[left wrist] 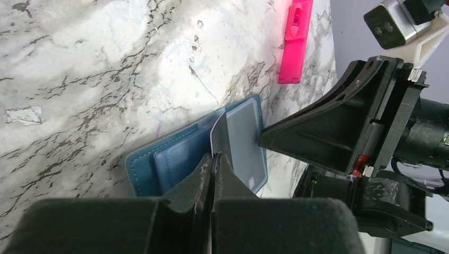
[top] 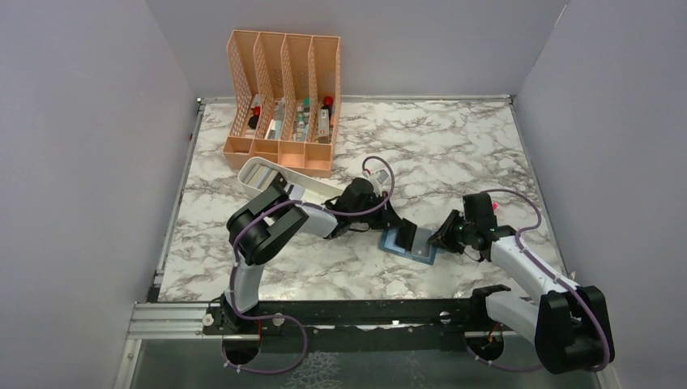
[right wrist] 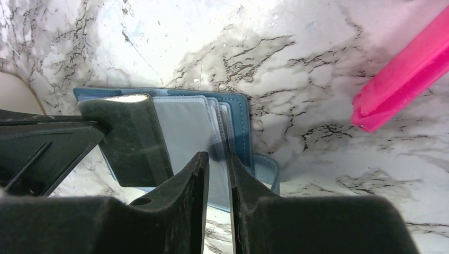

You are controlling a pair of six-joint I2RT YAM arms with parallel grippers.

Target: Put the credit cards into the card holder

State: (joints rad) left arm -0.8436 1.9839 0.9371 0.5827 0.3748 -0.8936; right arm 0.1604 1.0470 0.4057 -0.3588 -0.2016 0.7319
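Right gripper [right wrist: 218,159]: jaws narrow at the edge of the open card holder [left wrist: 138,169]; grip unclear.
Left gripper [left wrist: 213,159]: clamped on one credit card [left wrist: 220,132], tilted just above the card holder's pockets.
Progress: that card not yet slotted.

You look down on a white, grey-veined marble table [top: 454,142], boxed in by plain lilac walls [top: 73,162] on three sides. A metal rail [top: 170,320] lines its near edge. Light glares softly off the tabletop.
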